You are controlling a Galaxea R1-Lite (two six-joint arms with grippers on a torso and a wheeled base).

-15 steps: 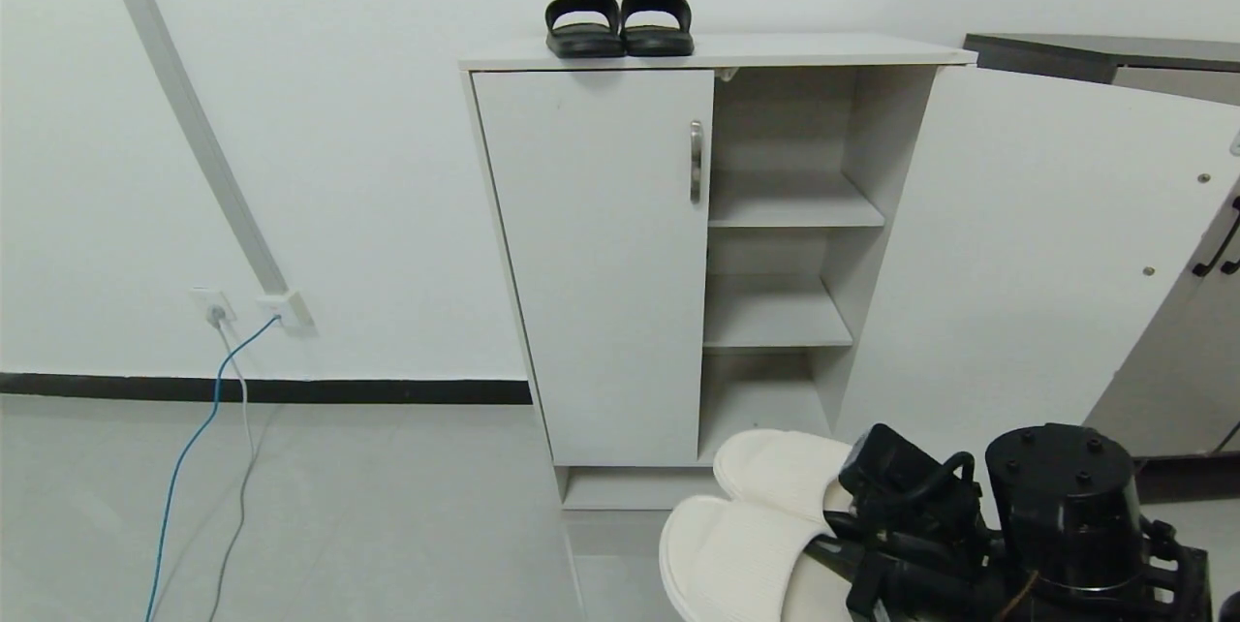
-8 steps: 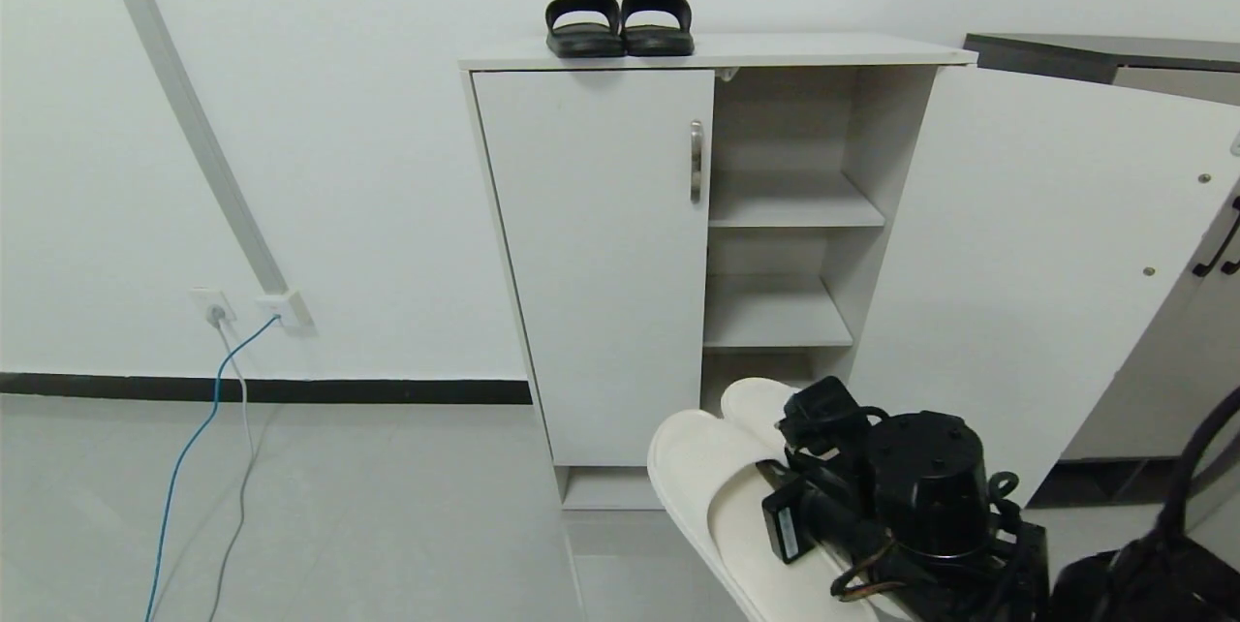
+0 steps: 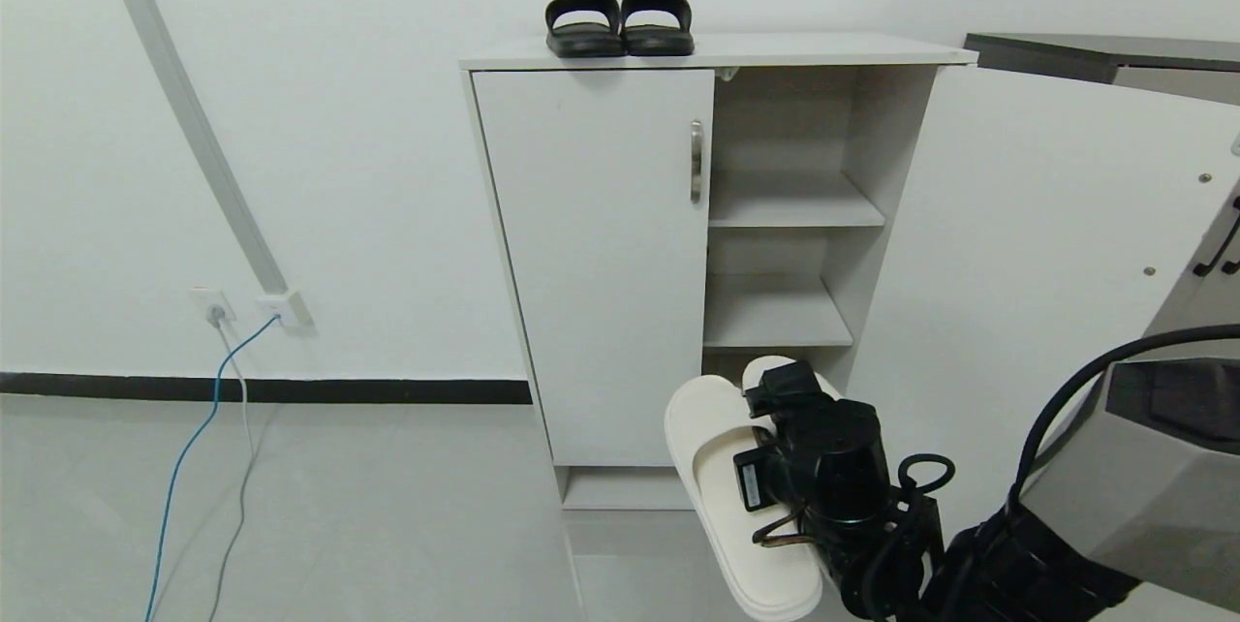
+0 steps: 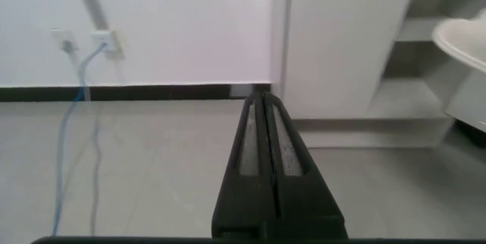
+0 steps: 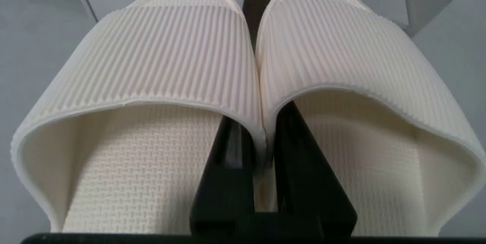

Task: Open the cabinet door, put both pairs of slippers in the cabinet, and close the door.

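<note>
Head view: the right pincer [image 3: 775,428] holds the white slippers [image 3: 717,477] before the open cabinet [image 3: 601,264]'s bottom compartment; the black slippers [image 3: 620,21] sit on top.
Left wrist view: the left pincer [image 4: 263,134] is clenched on nothing, above the floor [image 4: 152,168].
Right wrist view: the right pincer clamps both white slippers' inner edges together.

**White cabinet [image 3: 601,264], cream slippers [image 5: 175,54], black slippers [image 3: 620,31]**

The cream slippers have finely ribbed straps and small cross-hatch tread on the footbeds. The black slippers are plain. The cabinet's handle [image 3: 696,162] is silver, the floor [image 3: 339,506] grey, one cable [image 3: 184,452] blue.
</note>
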